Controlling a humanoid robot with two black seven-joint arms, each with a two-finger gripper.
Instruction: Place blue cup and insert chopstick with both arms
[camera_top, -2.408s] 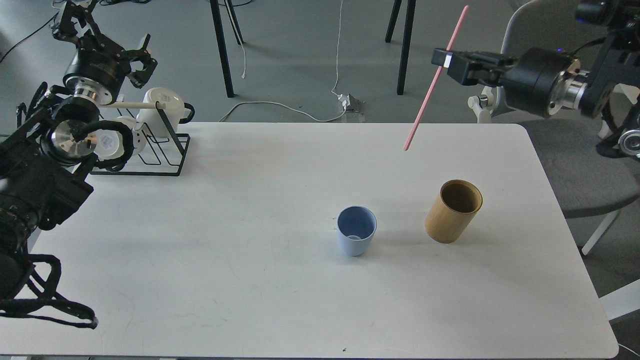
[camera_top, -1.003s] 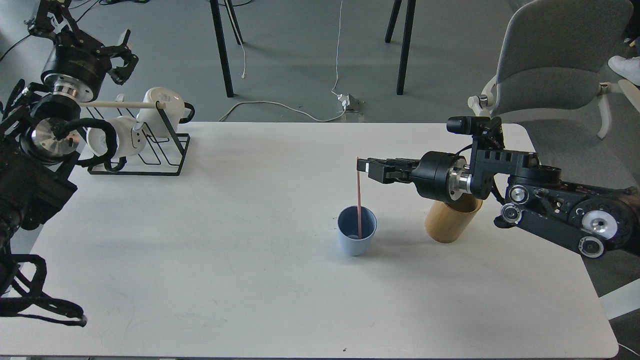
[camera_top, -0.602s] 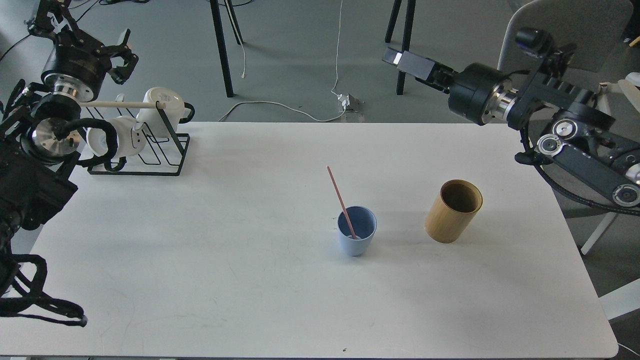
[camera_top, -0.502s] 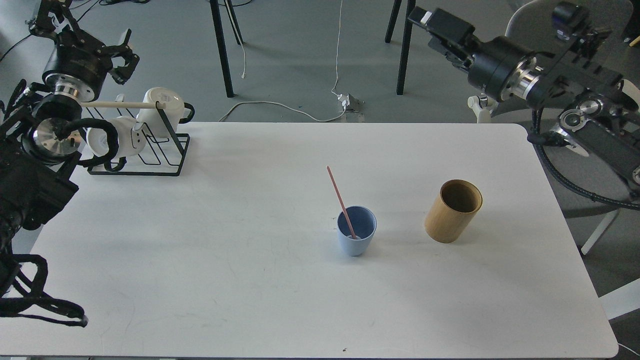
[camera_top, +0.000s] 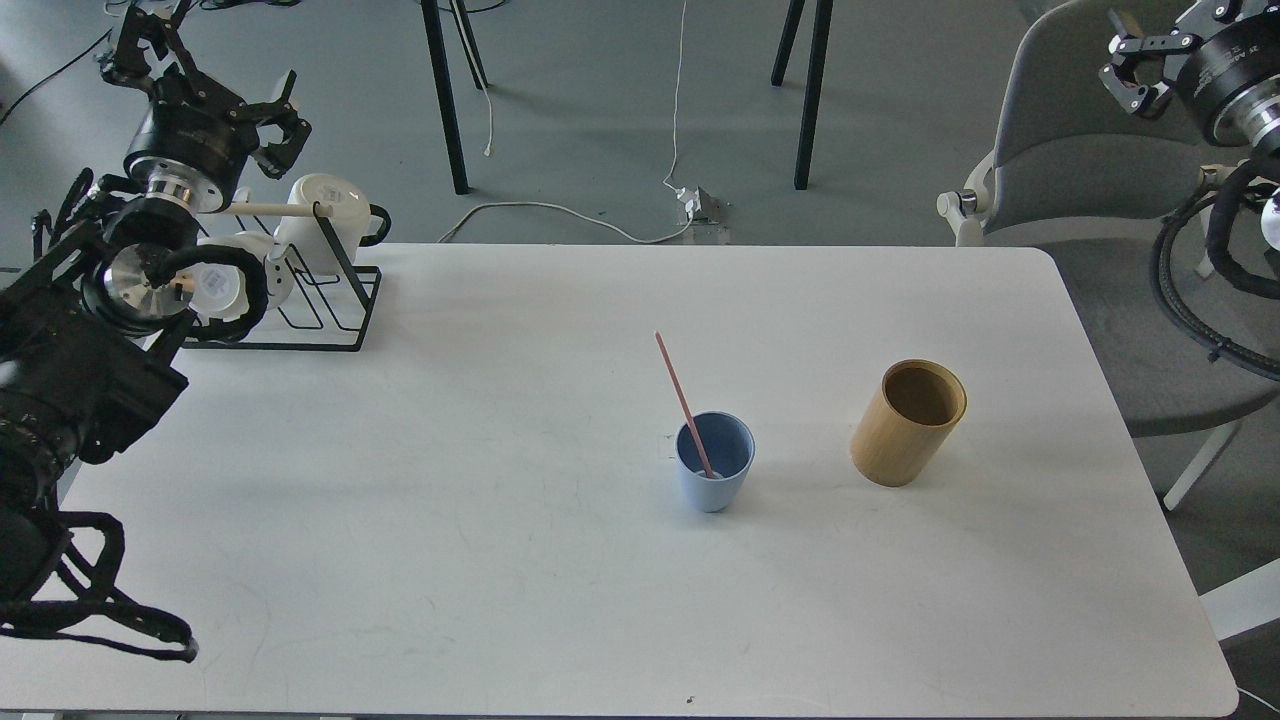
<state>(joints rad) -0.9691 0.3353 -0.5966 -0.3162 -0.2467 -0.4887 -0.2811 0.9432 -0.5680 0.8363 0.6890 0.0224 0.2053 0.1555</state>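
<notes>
Our right gripper (camera_top: 1135, 65) hangs high at the upper right, over the chair (camera_top: 1085, 150), fingers spread and empty. Our left gripper (camera_top: 215, 75) is raised at the far left above the rack (camera_top: 300, 300), fingers spread too, holding nothing. The cup (camera_top: 714, 462) stands upright mid-table (camera_top: 500, 560), the holder (camera_top: 908, 422) just to its right. The chopstick (camera_top: 683, 400) sits in the cup, leaning up and to the left. The task looks done; to finish well we should keep both arms clear of that leaning stick.
</notes>
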